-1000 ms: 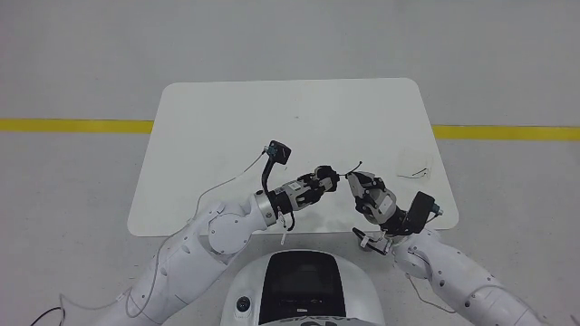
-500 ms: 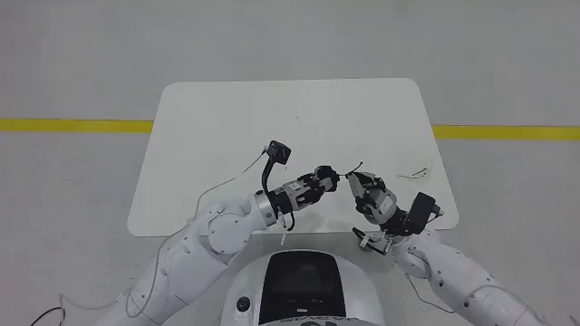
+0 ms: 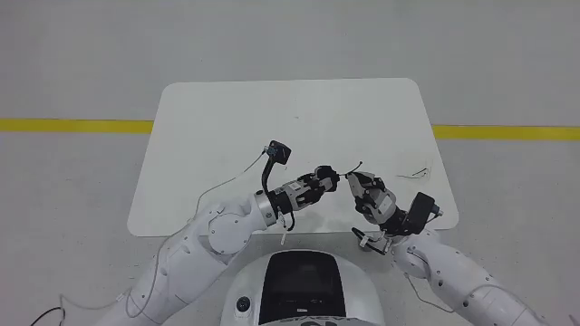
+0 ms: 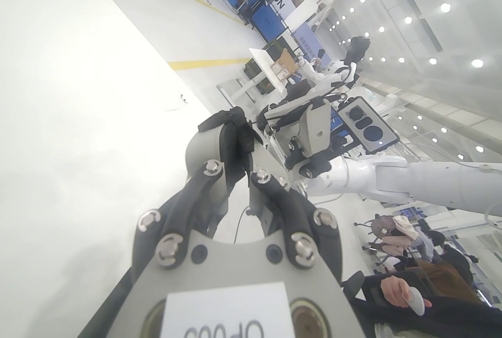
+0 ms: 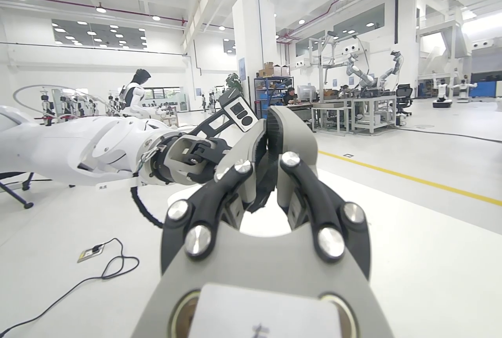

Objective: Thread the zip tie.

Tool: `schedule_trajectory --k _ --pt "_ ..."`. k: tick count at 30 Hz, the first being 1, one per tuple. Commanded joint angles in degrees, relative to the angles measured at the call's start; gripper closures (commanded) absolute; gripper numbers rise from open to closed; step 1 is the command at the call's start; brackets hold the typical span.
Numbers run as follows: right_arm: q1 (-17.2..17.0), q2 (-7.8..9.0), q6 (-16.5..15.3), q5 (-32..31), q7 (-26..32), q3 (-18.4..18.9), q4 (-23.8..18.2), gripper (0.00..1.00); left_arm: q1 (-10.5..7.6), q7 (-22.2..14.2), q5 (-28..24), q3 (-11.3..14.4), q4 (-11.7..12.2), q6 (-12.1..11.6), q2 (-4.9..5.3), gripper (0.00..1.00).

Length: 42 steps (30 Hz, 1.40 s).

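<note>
Left claw (image 3: 332, 178), right claw (image 3: 353, 181) clamped on zip tie (image 3: 357, 167), tips nearly touching.

Dark characters, upside down and cut off, are borne by a white label (image 4: 227, 310) on the base of the left gripper (image 4: 235, 128). On the base of the right gripper (image 5: 268, 124) a second label (image 5: 266, 310) shows one partial mark (too cropped to tell). Large letters are carried by a wall sign (image 4: 279, 4) in the room behind; a small tag (image 5: 102, 187) on the left arm (image 5: 78, 151) cannot be read.
</note>
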Motion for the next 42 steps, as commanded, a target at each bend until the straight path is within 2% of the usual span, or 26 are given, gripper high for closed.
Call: schedule_trajectory --k 1,18,42 --pt "0.07 -0.02 0.00 -0.01 0.05 -0.04 0.07 1.00 0.00 0.00 0.00 0.00 0.00 0.00 0.00 1.00" --pt "0.59 -0.17 0.00 0.33 0.15 -0.65 0.42 1.00 0.00 0.00 0.00 0.00 0.00 0.00 0.00 1.00" --pt "1.91 0.48 0.00 0.69 -0.36 -2.91 0.52 1.00 0.00 0.00 0.00 0.00 0.00 0.00 0.00 1.00"
